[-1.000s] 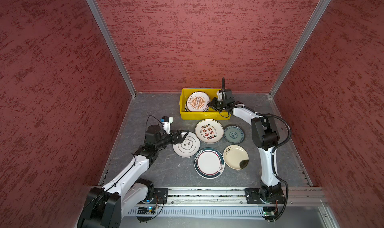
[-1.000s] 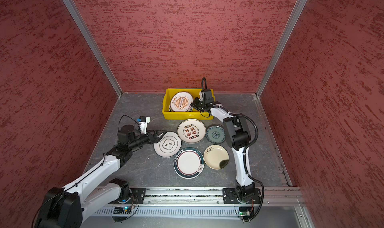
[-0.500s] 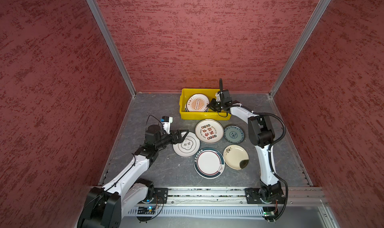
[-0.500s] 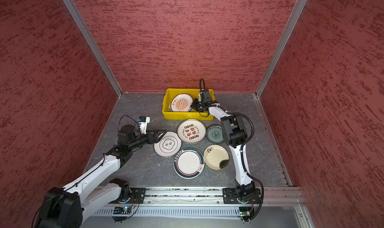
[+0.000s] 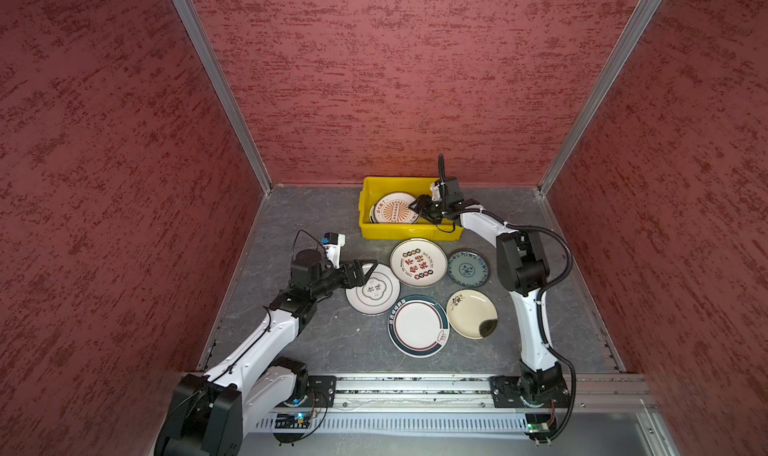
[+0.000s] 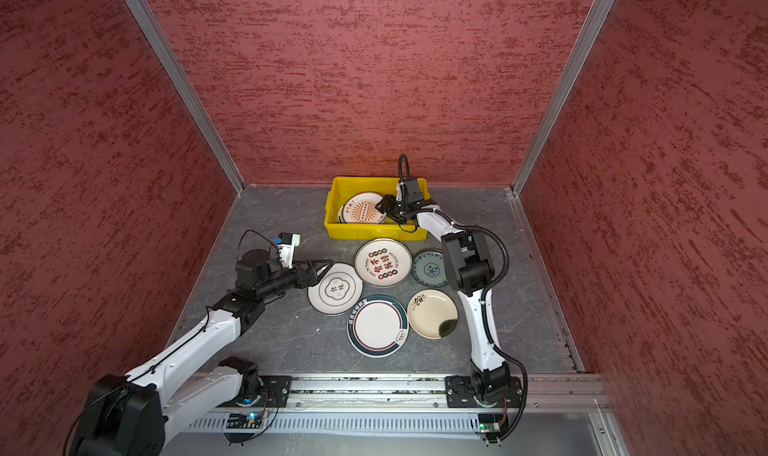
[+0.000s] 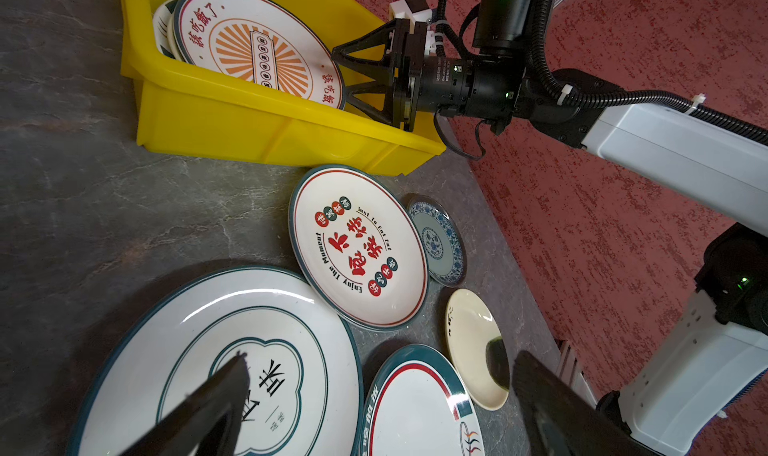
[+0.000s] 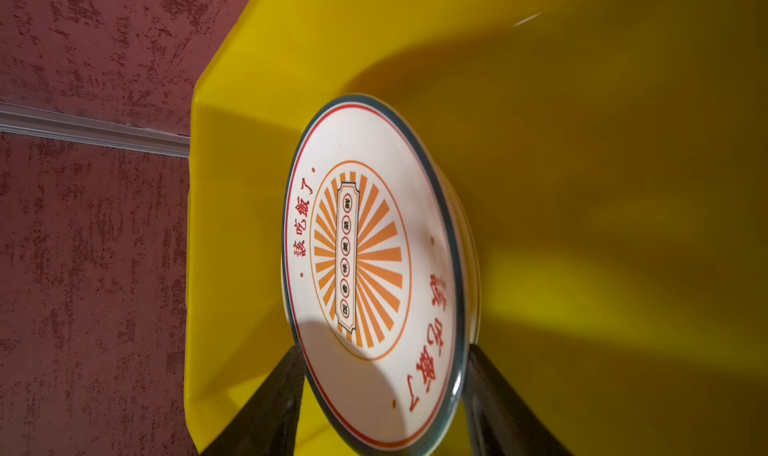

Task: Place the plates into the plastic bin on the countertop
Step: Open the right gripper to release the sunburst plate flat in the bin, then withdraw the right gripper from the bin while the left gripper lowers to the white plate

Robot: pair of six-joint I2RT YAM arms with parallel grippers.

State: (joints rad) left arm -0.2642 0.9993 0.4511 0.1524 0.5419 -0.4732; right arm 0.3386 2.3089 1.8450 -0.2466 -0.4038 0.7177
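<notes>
The left gripper [image 5: 370, 271], jaws wide apart, hovers over the clover plate [image 5: 376, 295] edge on the countertop [image 5: 311, 217], so that arm's closest. The right gripper [image 5: 416, 212] sits spread around the sunburst plate [image 5: 394, 212] rim inside the yellow bin [image 5: 409, 234].

A yellow plastic bin [image 5: 390, 230], low-walled, is noted at the back of the dark grey veined countertop [image 5: 311, 208]; in its left half a white sunburst plate [image 5: 395, 209] with teal rim and red characters is seen lying slightly tilted on other plates [image 7: 162, 25], mostly hidden. Five plates are recorded face-up in a tight cluster just before the bin: a red-character plate [image 5: 418, 262], a small blue-grey patterned plate [image 5: 468, 268], a teal-quatrefoil plate [image 5: 373, 289], a teal-banded plate [image 5: 417, 326] and a cream dish [image 5: 471, 313].
</notes>
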